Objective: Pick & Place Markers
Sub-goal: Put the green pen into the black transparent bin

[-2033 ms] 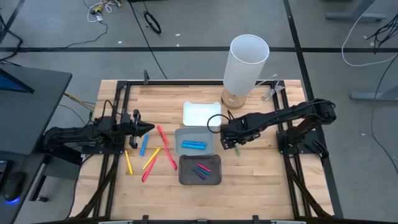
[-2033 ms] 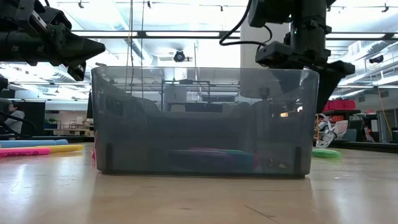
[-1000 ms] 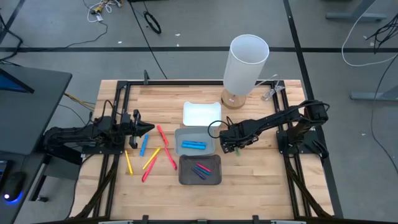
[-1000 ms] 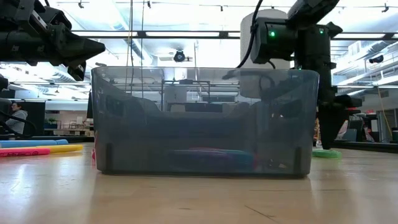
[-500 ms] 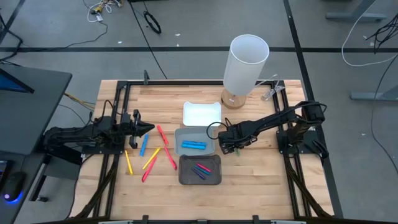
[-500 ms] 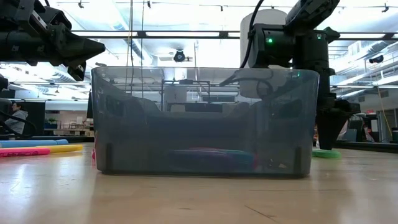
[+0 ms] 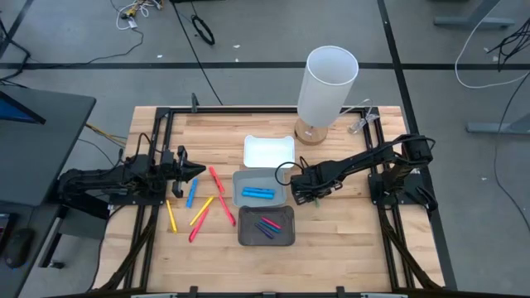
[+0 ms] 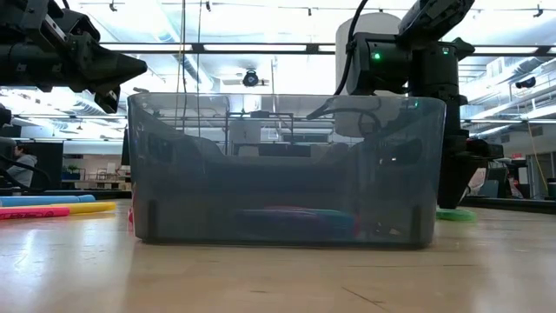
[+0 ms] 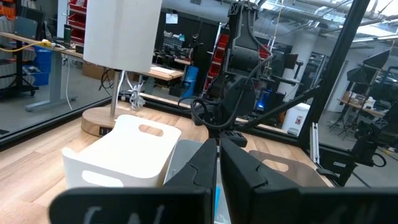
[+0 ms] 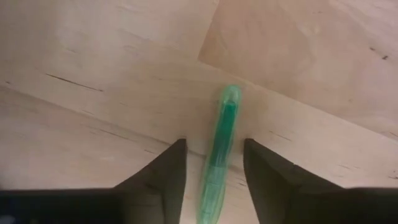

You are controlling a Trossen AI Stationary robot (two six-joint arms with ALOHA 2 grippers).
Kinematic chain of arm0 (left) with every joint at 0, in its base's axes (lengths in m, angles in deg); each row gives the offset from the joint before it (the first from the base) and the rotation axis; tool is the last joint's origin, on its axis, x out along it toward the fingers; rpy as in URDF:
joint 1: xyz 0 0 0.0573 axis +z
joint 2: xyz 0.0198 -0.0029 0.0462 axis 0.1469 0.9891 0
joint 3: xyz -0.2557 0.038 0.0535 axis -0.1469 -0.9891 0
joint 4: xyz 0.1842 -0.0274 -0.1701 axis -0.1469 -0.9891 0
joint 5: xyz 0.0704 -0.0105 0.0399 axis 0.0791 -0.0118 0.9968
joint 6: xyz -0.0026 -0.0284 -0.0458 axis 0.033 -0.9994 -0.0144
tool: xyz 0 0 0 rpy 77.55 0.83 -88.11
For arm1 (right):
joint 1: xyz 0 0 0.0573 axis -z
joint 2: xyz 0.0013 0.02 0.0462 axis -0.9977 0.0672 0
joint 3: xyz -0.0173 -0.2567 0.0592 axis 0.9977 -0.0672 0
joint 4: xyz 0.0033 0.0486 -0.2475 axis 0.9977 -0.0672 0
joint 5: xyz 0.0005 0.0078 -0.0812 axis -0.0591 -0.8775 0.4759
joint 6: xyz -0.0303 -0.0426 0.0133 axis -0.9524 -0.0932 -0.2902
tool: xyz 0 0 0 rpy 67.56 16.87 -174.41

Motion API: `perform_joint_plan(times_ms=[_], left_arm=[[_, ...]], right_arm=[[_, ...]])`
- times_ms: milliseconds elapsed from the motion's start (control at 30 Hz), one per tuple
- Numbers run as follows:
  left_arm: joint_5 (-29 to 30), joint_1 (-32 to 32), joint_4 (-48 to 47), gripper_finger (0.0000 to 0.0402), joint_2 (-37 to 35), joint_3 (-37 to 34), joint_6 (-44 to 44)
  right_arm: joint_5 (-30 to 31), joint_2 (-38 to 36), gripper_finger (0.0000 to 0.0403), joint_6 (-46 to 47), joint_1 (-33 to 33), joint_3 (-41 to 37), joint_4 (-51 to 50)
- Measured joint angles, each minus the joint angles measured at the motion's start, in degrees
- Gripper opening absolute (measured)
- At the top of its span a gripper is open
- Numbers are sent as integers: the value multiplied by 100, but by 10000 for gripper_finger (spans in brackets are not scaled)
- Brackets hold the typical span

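Note:
A green marker lies flat on the wooden table, right of the trays; it also shows in the low view. My right gripper points down over it, open, with one finger on either side and gaps showing between. Several red, yellow and blue markers lie loose on the table's left part. Blue markers lie in the light grey tray; others lie in the dark tray. My left gripper waits shut at the left, level, above the table.
A white tray stands behind the grey one. A tall white cylinder on a round wooden base stands at the far side, close behind my right arm. The dark tray fills the low view's middle. Bare wood lies at the near right.
My right gripper has sunk a little toward the green marker on the table. The marker has not moved.

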Motion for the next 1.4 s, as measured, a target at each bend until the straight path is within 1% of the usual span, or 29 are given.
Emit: perform_joint_plan(times_ms=[733, 900, 1167, 1400], left_arm=[[0, 0, 0, 23, 0, 0, 0], [2, -1, -1, 23, 0, -1, -1], [2, -1, -2, 23, -1, 0, 0], [0, -1, -2, 23, 1, -2, 0]], right_arm=[[-25, -55, 27, 123, 2, -13, -24], [-147, -37, 28, -16, 4, 106, -352], [-257, -54, 30, -609, 2, 552, -1200], [-255, -402, 31, -929, 2, 838, -1556]])
